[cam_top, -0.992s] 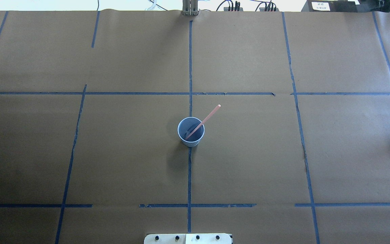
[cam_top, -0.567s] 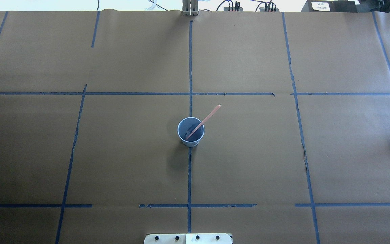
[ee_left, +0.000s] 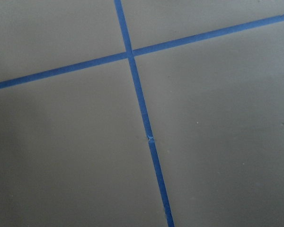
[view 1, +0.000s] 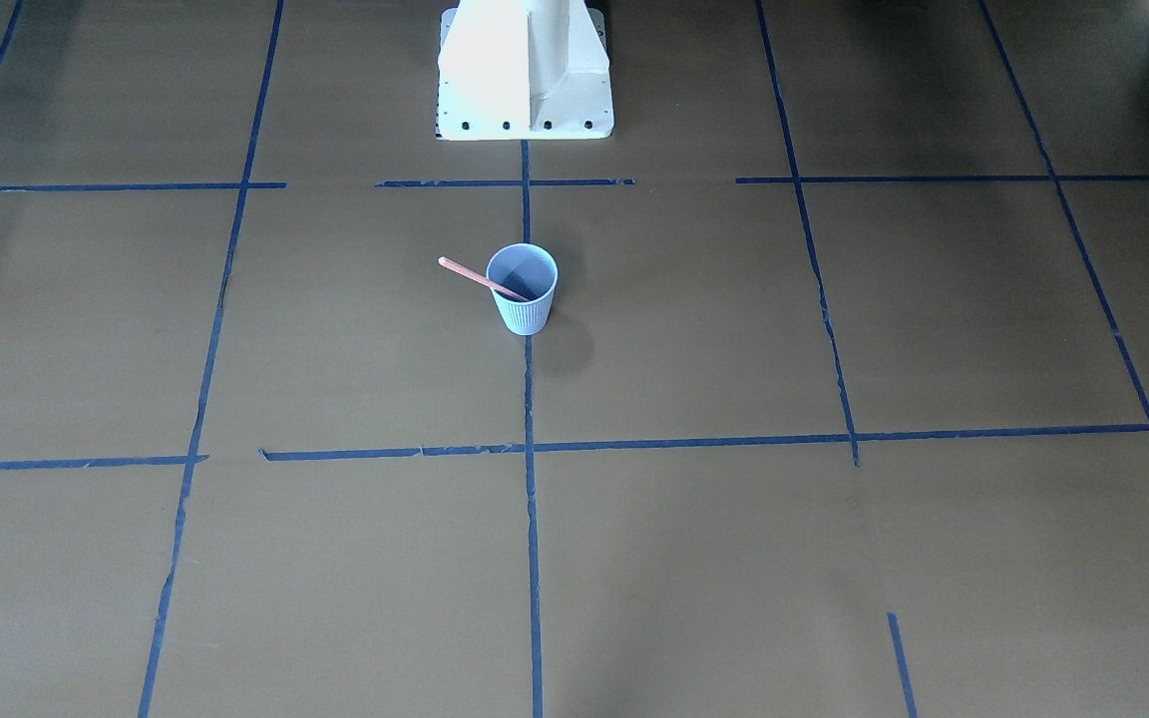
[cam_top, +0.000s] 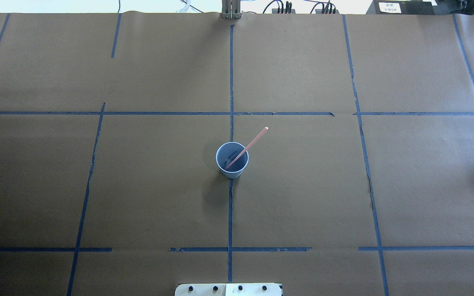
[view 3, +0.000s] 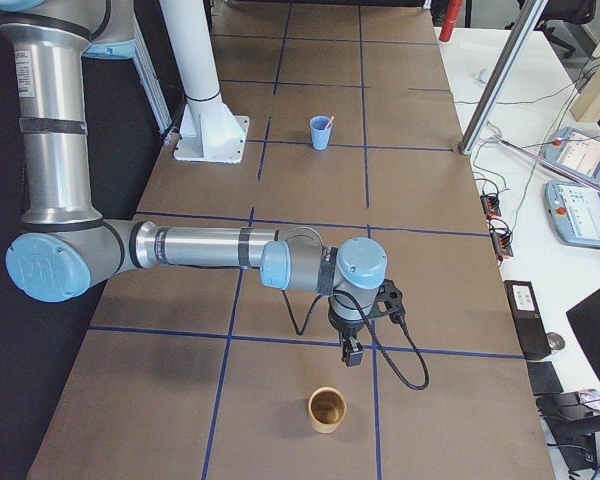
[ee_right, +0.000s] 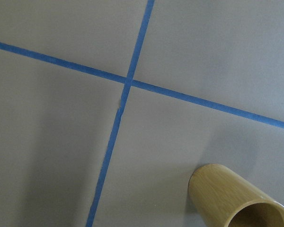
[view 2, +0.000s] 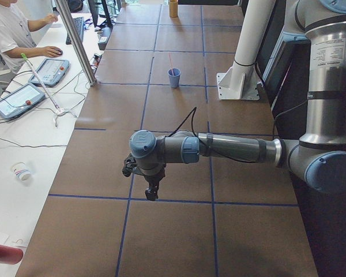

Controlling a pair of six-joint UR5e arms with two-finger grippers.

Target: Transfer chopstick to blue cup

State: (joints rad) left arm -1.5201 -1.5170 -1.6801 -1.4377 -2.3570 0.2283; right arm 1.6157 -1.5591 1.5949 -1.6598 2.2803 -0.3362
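The blue cup stands upright at the table's middle, on the centre tape line. One pinkish-tan chopstick leans inside it, its top end pointing to the far right in the overhead view. Both also show in the front view, the cup and the chopstick, and small in the side views. My left gripper hangs far off at the table's left end. My right gripper hangs at the right end. I cannot tell whether either is open or shut.
A tan bamboo cup stands near my right gripper and shows in the right wrist view. The robot's white base stands on the near side of the blue cup. Operators' tablets and cables lie beyond the table's far edge.
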